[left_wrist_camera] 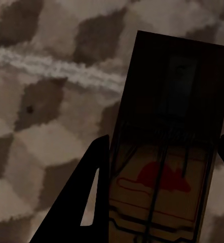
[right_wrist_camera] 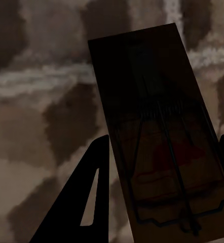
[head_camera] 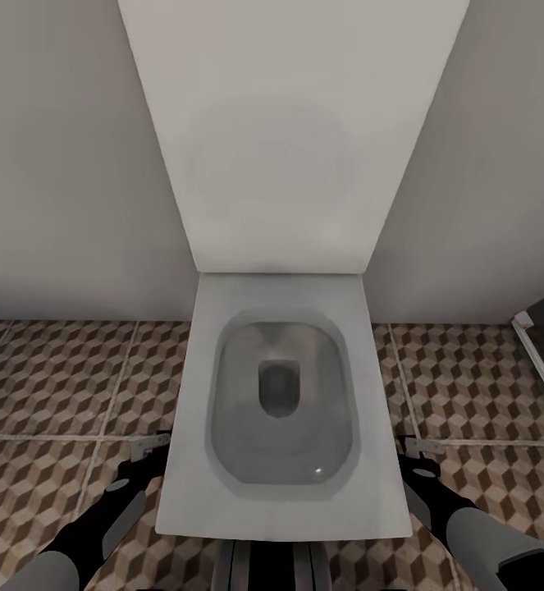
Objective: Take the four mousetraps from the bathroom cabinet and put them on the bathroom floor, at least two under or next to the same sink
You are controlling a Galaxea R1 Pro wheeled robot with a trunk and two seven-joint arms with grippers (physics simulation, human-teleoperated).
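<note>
My left gripper (left_wrist_camera: pixel 162 147) is shut on a mousetrap (left_wrist_camera: pixel 165 167), a tan wooden plate with dark spring wire and a red mark, held above the cube-patterned bathroom floor (left_wrist_camera: pixel 46 116). My right gripper (right_wrist_camera: pixel 162 147) is shut on a second mousetrap (right_wrist_camera: pixel 162 152) over the same tiles. In the head view the left gripper (head_camera: pixel 147 456) hangs low at the toilet's left side and the right gripper (head_camera: pixel 413 458) at its right side, both above the bathroom floor (head_camera: pixel 50 386). The cabinet and the bathroom sink are out of view.
A white toilet (head_camera: pixel 206 492) with its lid raised against the wall stands straight ahead between my arms. Grey walls close the back. A white-edged dark frame (head_camera: pixel 541 361) stands at the far right. Open tiles lie on both sides of the toilet.
</note>
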